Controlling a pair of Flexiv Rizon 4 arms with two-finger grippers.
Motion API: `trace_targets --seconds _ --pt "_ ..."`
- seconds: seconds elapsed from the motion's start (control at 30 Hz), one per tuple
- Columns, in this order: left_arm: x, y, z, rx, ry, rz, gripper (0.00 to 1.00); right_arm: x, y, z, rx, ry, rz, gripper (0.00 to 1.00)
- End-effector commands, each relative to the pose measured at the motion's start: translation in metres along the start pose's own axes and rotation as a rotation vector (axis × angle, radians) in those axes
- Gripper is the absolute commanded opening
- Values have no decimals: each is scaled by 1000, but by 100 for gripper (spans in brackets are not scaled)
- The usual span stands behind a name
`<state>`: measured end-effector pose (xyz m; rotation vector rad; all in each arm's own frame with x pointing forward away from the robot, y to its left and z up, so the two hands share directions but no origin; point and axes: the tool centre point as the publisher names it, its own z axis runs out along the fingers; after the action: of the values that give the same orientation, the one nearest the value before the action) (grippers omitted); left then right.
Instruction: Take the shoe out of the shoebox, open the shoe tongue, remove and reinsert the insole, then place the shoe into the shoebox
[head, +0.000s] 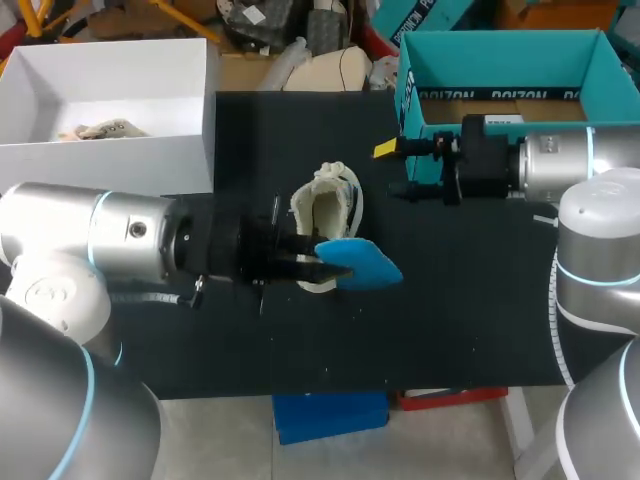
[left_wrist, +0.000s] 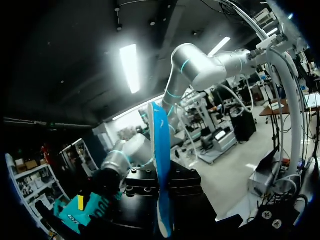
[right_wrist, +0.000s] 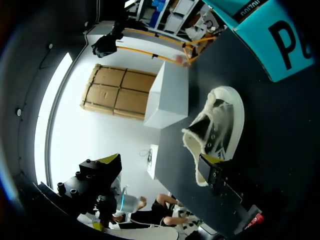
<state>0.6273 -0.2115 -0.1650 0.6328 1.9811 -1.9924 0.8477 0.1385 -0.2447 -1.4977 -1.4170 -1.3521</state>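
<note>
The insole (head: 365, 265) is out of the shoe (head: 330, 212), so I judge the removal half of that step done and the reinsertion next. My left tool (head: 305, 262) is clamped on the insole, which stands edge-on between its fingers in the left wrist view. I hold it high above the shoe's heel end. It does not touch the shoe.

The shoe sits upright on the dark surface (head: 470, 320), well apart from the teal shoebox (head: 500, 60). The next move calls for turning the insole flat, lining its toe end with the shoe's opening and sliding it in.

My left arm reaches in high and level from its side. My right arm lies level too, and my right tool (head: 395, 170) hangs near the shoe with its fingers wide apart, holding nothing.
</note>
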Motion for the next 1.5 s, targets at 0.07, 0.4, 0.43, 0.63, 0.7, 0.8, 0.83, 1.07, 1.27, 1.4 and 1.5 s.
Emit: trace_targets --seconds 0.07,0.4,0.43,0.63,0.7,0.8,0.83,1.07,1.27,1.4,1.5 --pt "24 5 -6 -88 -96 42 0 0 -1 2 -4 -2 1 100" --pt "24 5 -6 -88 -96 42 0 0 -1 2 -4 -2 1 100" --pt "24 5 -6 -88 -96 42 0 0 -1 2 -4 -2 1 100" --pt "34 1 -2 -78 -115 200 0 0 -1 2 -4 -2 1 100" --pt "42 2 1 -84 -137 350 0 0 -1 2 -4 -2 1 100" --pt "50 7 -3 -96 -151 519 0 0 -1 2 -4 -2 1 100" --pt "50 10 -5 -84 -155 528 0 0 -1 2 -4 -2 1 100" --pt "53 37 -20 -197 -140 697 0 0 -1 2 -4 -2 1 100" --pt "49 54 -32 -308 -124 874 0 0 -1 2 -4 -2 1 100" --pt "47 56 -34 -343 -124 872 0 0 -1 2 -4 -2 1 100" --pt "47 56 -34 -343 -124 872 0 0 -1 2 -4 -2 1 100"
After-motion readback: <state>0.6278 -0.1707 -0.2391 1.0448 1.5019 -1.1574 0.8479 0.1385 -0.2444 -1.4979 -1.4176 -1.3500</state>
